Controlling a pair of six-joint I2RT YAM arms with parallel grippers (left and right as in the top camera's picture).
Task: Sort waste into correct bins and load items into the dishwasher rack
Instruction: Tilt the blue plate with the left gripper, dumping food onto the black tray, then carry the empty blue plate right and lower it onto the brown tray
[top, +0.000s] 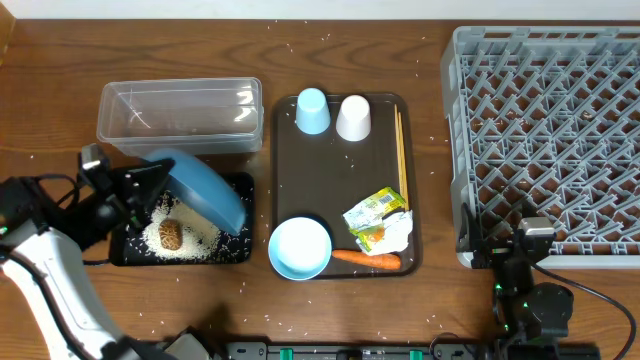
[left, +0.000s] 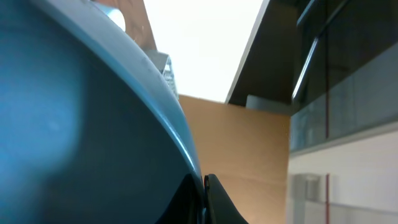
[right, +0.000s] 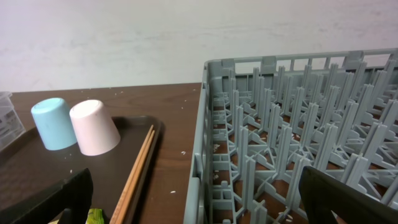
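Dishwasher rack (top: 560, 130): it stands empty at the far right, well apart from the plate. Carrying the plate there means a long trip on a rim grip, which I judge the likeliest place for a slip.
Right gripper (top: 503, 243): my fingers are spread wide with nothing in them, just beside the rack's near corner. A careless swing could knock the rack.
Brown serving tray (top: 340, 180): it lies between me and the rack, so a low carry could clip what sits on it.
Clear tub (top: 180, 115): it is empty and just behind the black tray. Lifting the plate's far edge carelessly could catch its wall.
Black tray (top: 238, 250): it sits under the plate, and a drop would land here.
Dark-blue plate (top: 205, 190): I hold it tilted steeply over the black tray.
Left gripper (top: 150, 185): I am clamped on the plate's rim, where a smooth glaze could twist out.
Light-blue cup (top: 312, 110), white cup (top: 353, 117): both stand upside down and would topple easily.
Brown food lump (top: 169, 235): it is already in the black tray.
Rice grains (top: 195, 240): they are piled round the lump. Any clinging to the plate could scatter during the carry.
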